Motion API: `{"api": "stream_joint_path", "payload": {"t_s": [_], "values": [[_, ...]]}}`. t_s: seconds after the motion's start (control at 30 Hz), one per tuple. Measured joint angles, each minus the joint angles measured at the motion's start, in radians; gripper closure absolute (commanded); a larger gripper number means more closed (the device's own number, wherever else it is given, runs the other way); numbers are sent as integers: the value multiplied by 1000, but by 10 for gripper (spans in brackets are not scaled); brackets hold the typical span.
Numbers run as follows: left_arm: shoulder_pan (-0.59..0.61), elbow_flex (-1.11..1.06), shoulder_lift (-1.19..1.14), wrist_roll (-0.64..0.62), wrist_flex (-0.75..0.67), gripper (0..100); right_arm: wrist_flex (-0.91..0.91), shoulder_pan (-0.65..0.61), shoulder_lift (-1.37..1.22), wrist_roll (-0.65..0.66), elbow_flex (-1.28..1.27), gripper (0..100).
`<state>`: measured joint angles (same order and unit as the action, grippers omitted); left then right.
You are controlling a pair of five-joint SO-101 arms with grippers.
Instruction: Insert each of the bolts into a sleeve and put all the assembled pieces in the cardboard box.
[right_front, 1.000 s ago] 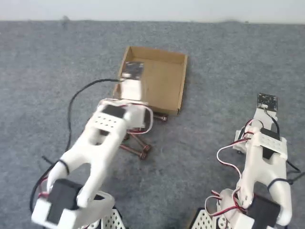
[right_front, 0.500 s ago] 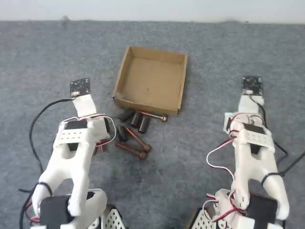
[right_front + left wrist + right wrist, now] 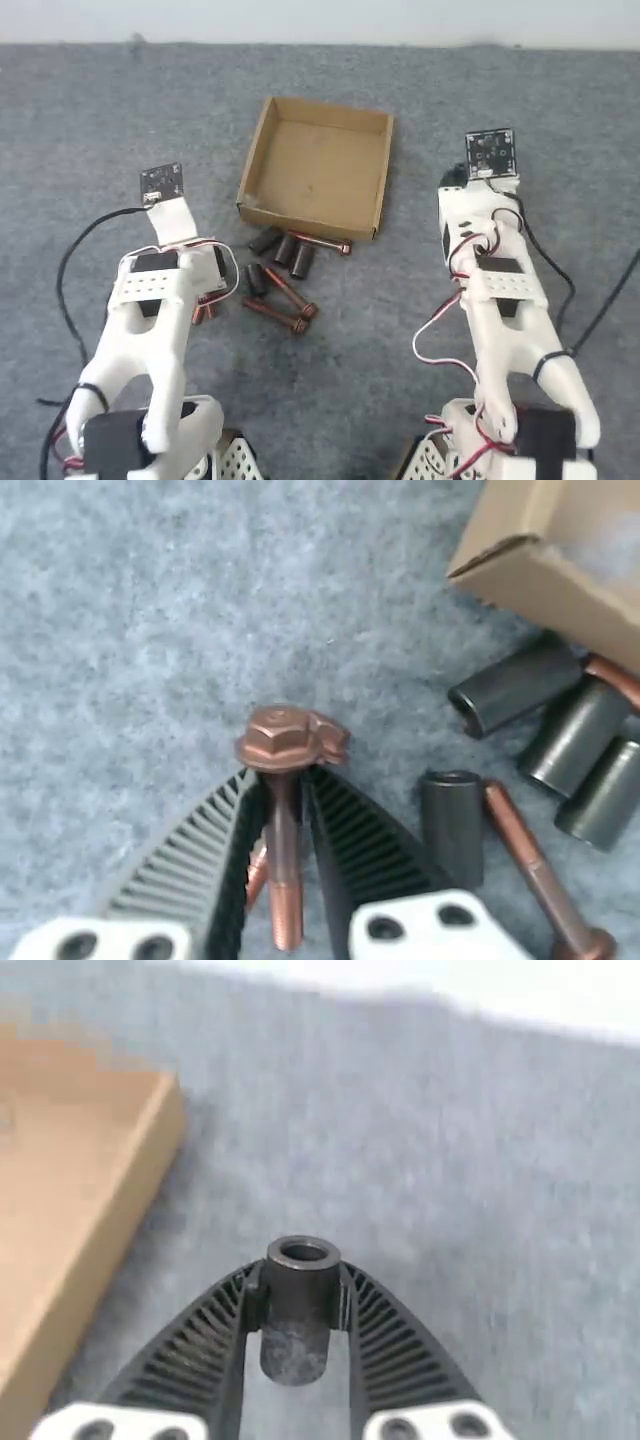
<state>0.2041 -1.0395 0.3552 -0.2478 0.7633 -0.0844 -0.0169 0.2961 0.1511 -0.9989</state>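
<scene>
- We see the left gripper [image 3: 283,785] clamped on a copper bolt [image 3: 284,850], whose head sticks out past the fingertips, low over the carpet [image 3: 100,120] beside the loose pile.
- The right gripper [image 3: 300,1285], on its outstretched arm, grips a dark sleeve [image 3: 297,1320] just right of the cardboard box [image 3: 310,222].
- Other sleeves [image 3: 284,248] and bolts [image 3: 275,312] lie by the box's near wall.

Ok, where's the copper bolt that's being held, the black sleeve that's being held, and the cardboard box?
bolt [image 3: 283,840]: left wrist view, midway along its shaft.
sleeve [image 3: 297,1315]: right wrist view, on its dark side wall.
cardboard box [image 3: 318,170]: high view, on its bare floor.
</scene>
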Motion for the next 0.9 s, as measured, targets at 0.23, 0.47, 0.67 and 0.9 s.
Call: {"api": "stream_joint_path", "payload": {"t_s": [0.23,0.47,0.67,0.9], "values": [[0,0,0,0,0,989,-377,-6,-206,0,0,992],[0,0,0,0,0,989,-749,-2,-433,0,29,992],[0,0,0,0,-9,989,-951,-5,-629,-3,115,991],[-2,0,0,0,-25,989,-1128,-15,-701,-305,86,991]]}}
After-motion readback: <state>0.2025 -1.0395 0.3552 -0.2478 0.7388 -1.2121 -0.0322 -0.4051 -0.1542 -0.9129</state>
